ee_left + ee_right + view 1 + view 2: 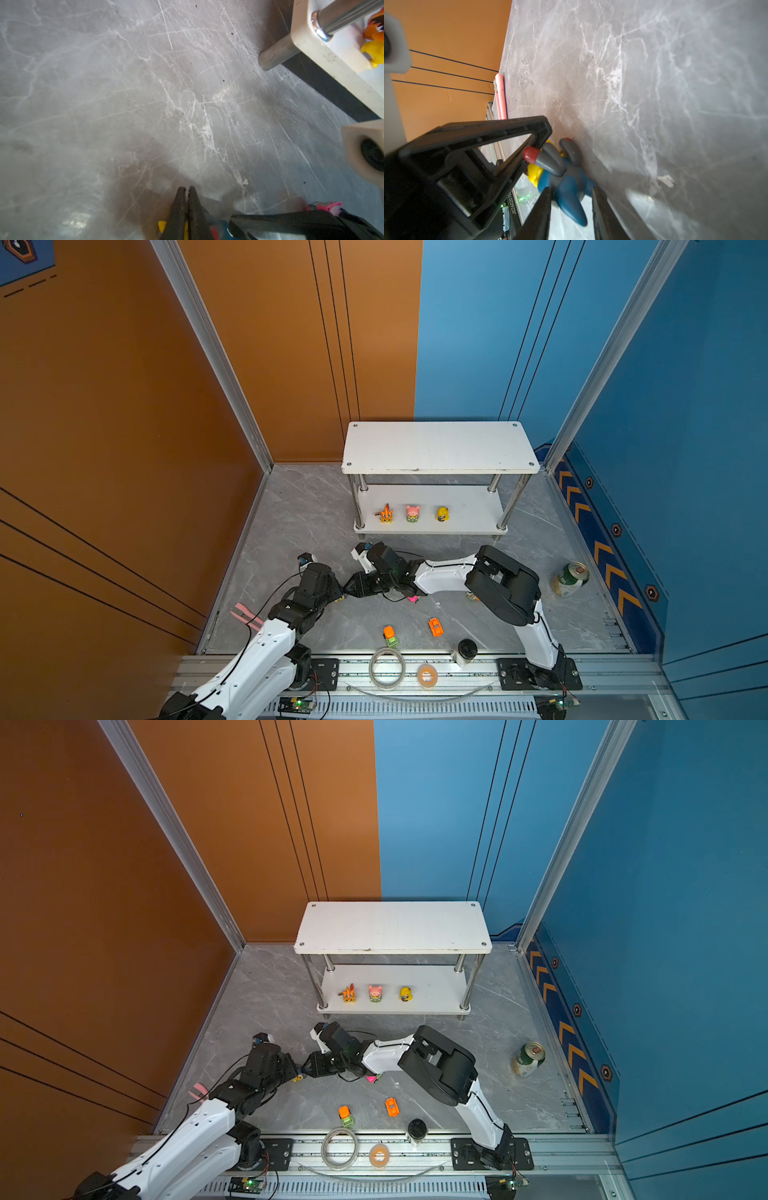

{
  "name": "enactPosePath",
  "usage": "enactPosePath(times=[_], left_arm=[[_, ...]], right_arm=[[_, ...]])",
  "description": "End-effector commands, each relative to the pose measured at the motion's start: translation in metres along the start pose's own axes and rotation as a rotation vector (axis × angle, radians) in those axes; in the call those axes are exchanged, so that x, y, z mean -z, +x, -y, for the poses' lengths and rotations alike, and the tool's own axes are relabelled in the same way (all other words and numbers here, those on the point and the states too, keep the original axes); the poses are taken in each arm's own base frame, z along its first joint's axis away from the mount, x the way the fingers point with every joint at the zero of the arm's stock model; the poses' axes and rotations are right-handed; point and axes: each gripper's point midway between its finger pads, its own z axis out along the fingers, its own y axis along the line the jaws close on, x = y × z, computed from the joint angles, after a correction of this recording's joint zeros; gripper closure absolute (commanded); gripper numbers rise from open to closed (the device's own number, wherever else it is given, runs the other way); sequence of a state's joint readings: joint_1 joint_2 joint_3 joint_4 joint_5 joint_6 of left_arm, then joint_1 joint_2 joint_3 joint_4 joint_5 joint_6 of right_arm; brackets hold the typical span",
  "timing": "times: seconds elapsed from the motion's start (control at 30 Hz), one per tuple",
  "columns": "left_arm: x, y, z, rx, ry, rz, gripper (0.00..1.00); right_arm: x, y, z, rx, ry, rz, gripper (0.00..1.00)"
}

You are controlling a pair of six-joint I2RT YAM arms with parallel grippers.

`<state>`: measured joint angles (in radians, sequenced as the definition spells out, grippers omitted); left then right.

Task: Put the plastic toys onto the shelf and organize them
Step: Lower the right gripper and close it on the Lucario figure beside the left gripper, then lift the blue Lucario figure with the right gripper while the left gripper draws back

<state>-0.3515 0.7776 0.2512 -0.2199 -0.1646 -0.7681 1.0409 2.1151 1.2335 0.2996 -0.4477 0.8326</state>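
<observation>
1. At the back of the grey marble surface: white two-tier shelf with chrome posts.
2. On the shelf's lower tier, near the front edge, three stand upright in a spaced row: orange figurine, pink figurine, yellow figurine.
3. The blue-grey figurine, with red-tipped grey horns, lies on the surface in front of the shelf's left end. It is hidden under the two hands in both top views.
4. The right hand has its fingers partly apart, one on each side of the blue-grey figurine. Can't tell if they press it.
5. The left hand has its fingers closed together, with nothing at the tips. It lies across the figurine's yellow end; contact unclear.
6. Near the front of the surface, well apart from the shelf: orange-and-green toy car and orange toy car.
7. The pink toy car and lime-green toy car peek out from under the right arm.
8. A green drinks can sits tilted at the right side of the surface.
</observation>
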Motion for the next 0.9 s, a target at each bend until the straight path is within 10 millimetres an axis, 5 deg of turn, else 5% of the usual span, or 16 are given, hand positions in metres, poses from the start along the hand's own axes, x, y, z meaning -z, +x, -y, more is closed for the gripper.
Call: enactPosePath(times=[0.0,0.53,0.57,0.87], left_arm=[[0.000,0.011,-0.004,-0.005,-0.011,-0.034,0.92],[0.011,0.004,0.000,-0.011,0.002,-0.003,0.92],[0.014,0.001,0.001,-0.015,0.000,0.008,0.92],[0.030,-0.016,0.006,-0.016,0.034,0.077,0.89]], right_arm=[[-0.001,0.002,0.009,-0.018,0.048,0.007,0.70],[0.014,-0.011,0.004,-0.033,0.040,-0.011,0.96],[0.024,-0.017,-0.008,-0.003,0.035,-0.007,0.97],[0.071,-0.017,-0.011,0.239,0.251,-0.175,1.00]])
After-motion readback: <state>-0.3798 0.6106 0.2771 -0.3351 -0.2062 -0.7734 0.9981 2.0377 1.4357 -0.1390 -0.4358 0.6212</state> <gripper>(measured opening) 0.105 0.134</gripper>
